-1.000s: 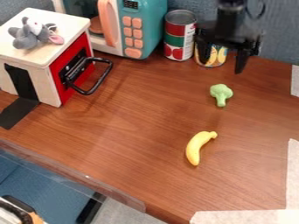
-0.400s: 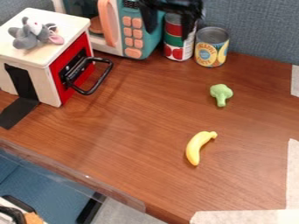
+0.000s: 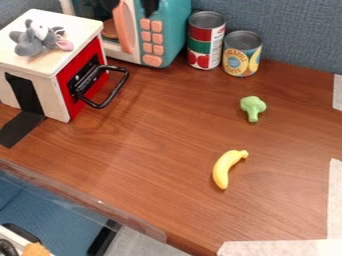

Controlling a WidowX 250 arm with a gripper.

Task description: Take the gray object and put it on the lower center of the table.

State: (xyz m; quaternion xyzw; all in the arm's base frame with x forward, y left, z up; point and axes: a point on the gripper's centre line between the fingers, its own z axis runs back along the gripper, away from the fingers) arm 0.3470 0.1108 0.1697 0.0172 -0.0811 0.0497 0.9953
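The gray object is a plush mouse [image 3: 30, 42] with pink ears, lying on the pale wooden top of the red-fronted box [image 3: 75, 31] at the upper left. Cut off by the top edge, my black gripper [image 3: 130, 6] hangs in front of the toy microwave, to the right of the mouse and higher in the view. Its two fingertips stand well apart, with nothing seen between them. The brown table [image 3: 160, 200] stretches down to the lower edge of the view.
The box's black handle [image 3: 113, 96] juts out over the table. Behind stand a teal microwave [image 3: 175, 30] and two cans, one red and green [image 3: 205, 42], one yellow [image 3: 242, 56]. A green broccoli [image 3: 252, 106] and a yellow banana [image 3: 226, 169] lie right of center.
My gripper has moved from above the cans at the upper right to the left and up, now in front of the microwave. The mouse, broccoli and banana have stayed put.
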